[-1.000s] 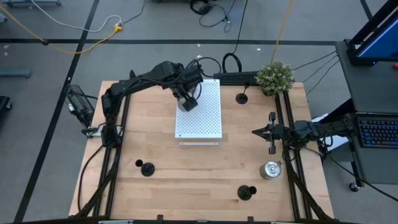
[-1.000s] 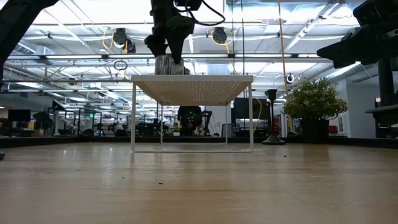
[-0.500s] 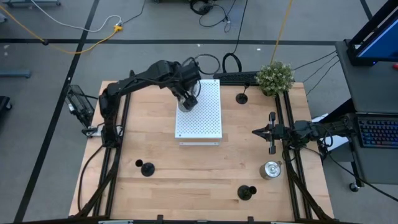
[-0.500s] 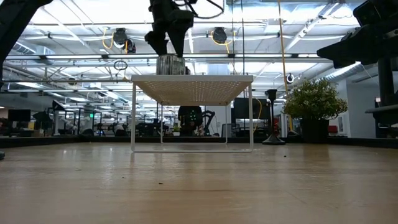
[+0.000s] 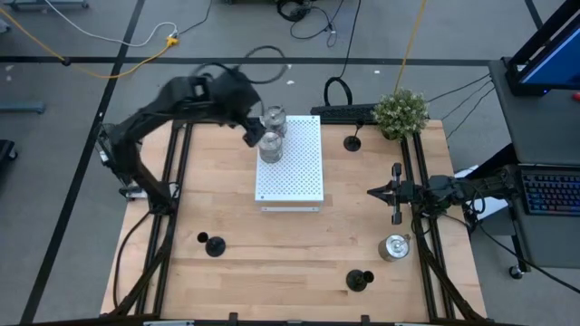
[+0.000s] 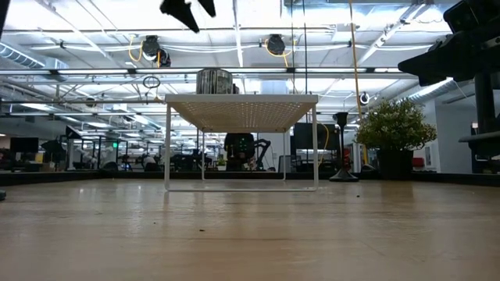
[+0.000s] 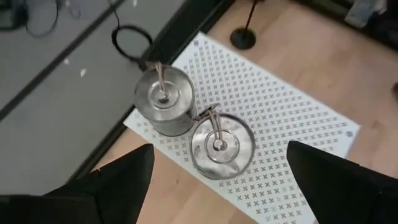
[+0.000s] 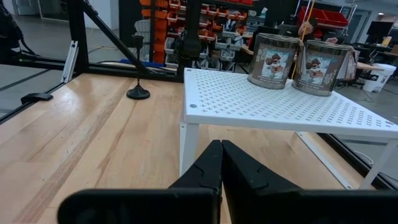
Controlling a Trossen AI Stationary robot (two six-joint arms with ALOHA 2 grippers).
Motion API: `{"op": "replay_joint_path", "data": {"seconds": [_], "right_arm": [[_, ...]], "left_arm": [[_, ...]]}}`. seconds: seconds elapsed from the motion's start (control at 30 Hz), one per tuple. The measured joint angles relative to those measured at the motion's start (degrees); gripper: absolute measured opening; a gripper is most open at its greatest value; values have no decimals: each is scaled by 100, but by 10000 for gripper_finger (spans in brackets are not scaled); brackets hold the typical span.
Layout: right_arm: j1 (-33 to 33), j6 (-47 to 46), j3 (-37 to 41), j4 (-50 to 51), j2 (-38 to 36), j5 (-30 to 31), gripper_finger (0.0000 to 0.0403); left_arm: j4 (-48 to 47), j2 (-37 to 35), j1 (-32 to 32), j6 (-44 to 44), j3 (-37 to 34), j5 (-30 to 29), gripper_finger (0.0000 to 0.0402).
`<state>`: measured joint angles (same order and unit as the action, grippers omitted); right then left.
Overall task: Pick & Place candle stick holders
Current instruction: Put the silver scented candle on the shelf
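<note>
Silver canisters (image 7: 163, 99) (image 7: 219, 144) — no legible writing — beneath open left claw (image 7: 217, 180).

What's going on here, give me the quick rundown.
The left end effector hangs open above the white perforated board, clear of two silver lidded canisters standing side by side at its far corner. A third silver canister and three black candle stick holders sit on the table. The right end effector waits shut at the table's right edge.
</note>
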<state>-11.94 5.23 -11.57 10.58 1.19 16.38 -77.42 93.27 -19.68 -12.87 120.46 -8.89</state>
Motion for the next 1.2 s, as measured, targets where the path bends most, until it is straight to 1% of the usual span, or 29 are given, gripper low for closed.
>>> {"op": "replay_joint_path", "data": {"seconds": [0.2,0.5,0.6,0.67,0.77,0.87,1.03,1.1,1.2], "right_arm": [[-2,-2,0,1,0,-1,0],[-1,0,0,1,0,0,0],[-1,-1,0,1,1,-1,0],[0,-2,0,-2,2,-2,0],[0,0,0,-1,2,-1,0],[-1,14,0,-1,2,3,0],[0,7,0,1,2,3,0],[-2,88,0,-2,0,3,0],[-2,453,0,-2,1,1,0]], "left_arm": [[-43,-568,28,73,0,-65,365],[-500,-1171,41,-49,-4,-60,365],[-418,-1367,105,31,-124,-21,365],[-195,-1524,141,33,-311,61,365],[129,-1788,241,35,-776,226,365],[540,-2132,370,16,-1447,380,365],[1502,-2843,629,-102,-2843,400,365],[2047,-3152,725,-105,-3456,496,365],[2917,-3633,851,-106,-4324,762,365]]}}
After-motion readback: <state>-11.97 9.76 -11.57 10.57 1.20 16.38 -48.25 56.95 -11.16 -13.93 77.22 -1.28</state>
